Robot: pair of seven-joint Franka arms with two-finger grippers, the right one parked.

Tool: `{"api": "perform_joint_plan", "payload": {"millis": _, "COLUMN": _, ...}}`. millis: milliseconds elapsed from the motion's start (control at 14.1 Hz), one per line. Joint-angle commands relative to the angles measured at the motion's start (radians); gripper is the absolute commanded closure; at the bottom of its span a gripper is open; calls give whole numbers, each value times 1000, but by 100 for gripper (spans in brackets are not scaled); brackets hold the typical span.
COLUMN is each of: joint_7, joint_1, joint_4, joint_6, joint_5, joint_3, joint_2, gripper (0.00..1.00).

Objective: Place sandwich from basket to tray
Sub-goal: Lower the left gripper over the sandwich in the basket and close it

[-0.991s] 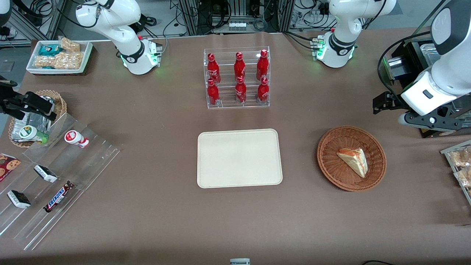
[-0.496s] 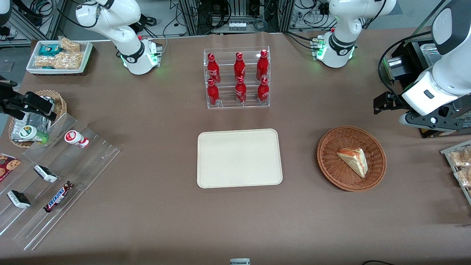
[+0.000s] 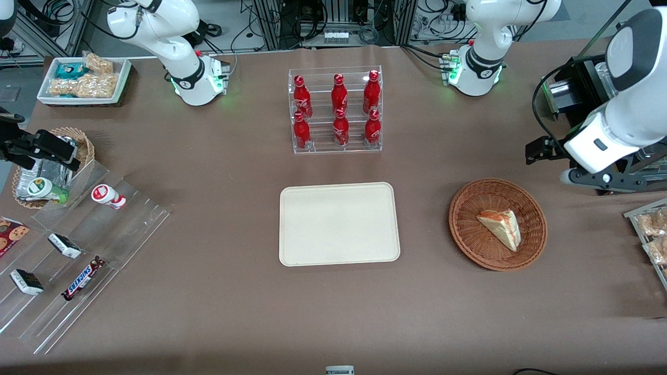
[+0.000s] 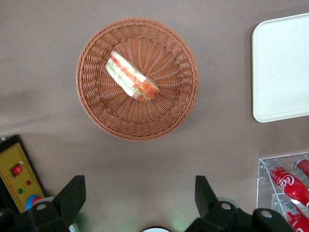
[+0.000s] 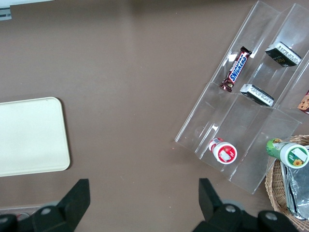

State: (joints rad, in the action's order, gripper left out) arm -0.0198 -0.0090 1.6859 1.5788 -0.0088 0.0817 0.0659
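The sandwich [image 3: 501, 227], a pale wedge with orange-red filling, lies in the round reddish-brown wicker basket [image 3: 469, 237]. The cream tray [image 3: 338, 224] lies flat at the table's middle, beside the basket. My left gripper [image 3: 539, 151] hangs above the table, a little farther from the front camera than the basket and toward the working arm's end. In the left wrist view the gripper [image 4: 139, 186] is open wide and empty, its fingers [image 4: 72, 193] apart over bare table just outside the basket [image 4: 164, 113], with the sandwich [image 4: 131, 77] and a tray corner [image 4: 282, 67] visible.
A clear rack of red bottles [image 3: 336, 112] stands farther from the front camera than the tray. A yellow control box [image 4: 17, 176] and black equipment [image 3: 573, 88] sit at the working arm's end. A bin of snacks [image 3: 651, 234] lies near the basket.
The working arm has leaned slightly, shifting the gripper a little toward the table's middle. The sandwich, basket and tray have not moved.
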Motion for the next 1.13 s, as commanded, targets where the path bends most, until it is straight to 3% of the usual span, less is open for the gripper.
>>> {"api": "perform_joint_plan", "payload": {"millis": 0, "joint_7": 41, "joint_1": 3, "joint_4": 27, "joint_6": 21, "joint_5": 3, "joint_3": 3, "joint_2": 44, "gripper": 0}}
{"api": "perform_joint_plan", "payload": {"millis": 496, "joint_7": 56, "joint_1": 7, "joint_4": 365, "joint_6": 468, "joint_5": 12, "joint_3": -8, "joint_2": 52, "gripper": 0}}
{"api": "perform_joint_plan", "payload": {"millis": 708, "joint_7": 249, "joint_1": 20, "joint_4": 472, "joint_6": 665, "joint_5": 13, "joint_3": -19, "joint_2": 58, "gripper": 0}}
{"api": "perform_joint_plan", "payload": {"millis": 1062, "joint_7": 758, "joint_1": 20, "joint_4": 466, "joint_6": 817, "joint_5": 15, "joint_3": -20, "joint_2": 147, "gripper": 0}}
